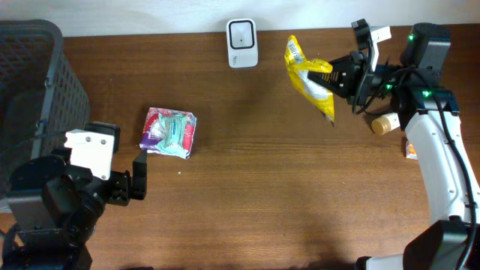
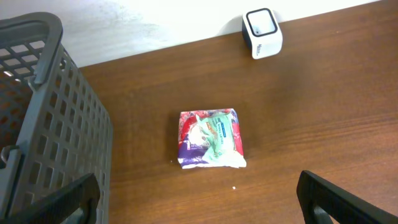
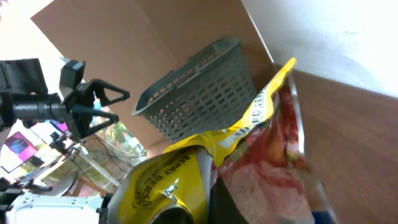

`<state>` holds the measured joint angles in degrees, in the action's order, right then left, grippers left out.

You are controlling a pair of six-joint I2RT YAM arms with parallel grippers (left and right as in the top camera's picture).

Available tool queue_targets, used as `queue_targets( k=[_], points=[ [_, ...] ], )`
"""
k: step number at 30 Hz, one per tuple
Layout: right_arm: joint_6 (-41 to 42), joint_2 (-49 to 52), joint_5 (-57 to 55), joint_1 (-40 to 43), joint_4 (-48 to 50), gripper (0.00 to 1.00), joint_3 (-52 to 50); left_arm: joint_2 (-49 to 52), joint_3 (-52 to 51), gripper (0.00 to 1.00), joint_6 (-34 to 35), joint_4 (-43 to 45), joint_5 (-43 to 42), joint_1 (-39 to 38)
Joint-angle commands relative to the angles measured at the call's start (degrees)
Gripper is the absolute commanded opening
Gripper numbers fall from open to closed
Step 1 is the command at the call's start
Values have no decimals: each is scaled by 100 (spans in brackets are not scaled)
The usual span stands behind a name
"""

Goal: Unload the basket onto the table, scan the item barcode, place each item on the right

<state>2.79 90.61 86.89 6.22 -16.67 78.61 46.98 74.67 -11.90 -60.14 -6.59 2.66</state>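
Note:
A yellow snack bag hangs above the table at the back right, with my right gripper shut on its side. In the right wrist view the bag fills the lower frame, a barcode strip showing along its upper edge. The white scanner stands at the back centre, left of the bag; it is also in the left wrist view, scanner at top right. A red, green and purple packet lies flat left of centre, packet. My left gripper stands open, near and left of it, nothing between its fingers.
A grey mesh basket stands at the left edge, basket close to my left gripper. A small round brown item and an orange-and-white box lie at the right, beside the right arm.

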Motion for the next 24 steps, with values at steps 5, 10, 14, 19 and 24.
queue_targets(
  k=[5,10,14,19,24],
  points=[
    [-988,-297,208,-332,-802,4,44,-7,4,99,70,4,0,24],
    [-1154,-407,-240,-404,-623,4,46,-7,4,99,70,-9,0,24],
    [-1504,-597,-4752,-1655,-828,4,92,-7,4,99,70,-17,2,24],
    [-2570,-466,-9029,-3001,-664,4,282,-7,4,99,68,-13,4,24],
    [-3418,1078,-11442,-3748,-1480,4,2015,-7,4,99,70,-17,2,24]
  ],
)
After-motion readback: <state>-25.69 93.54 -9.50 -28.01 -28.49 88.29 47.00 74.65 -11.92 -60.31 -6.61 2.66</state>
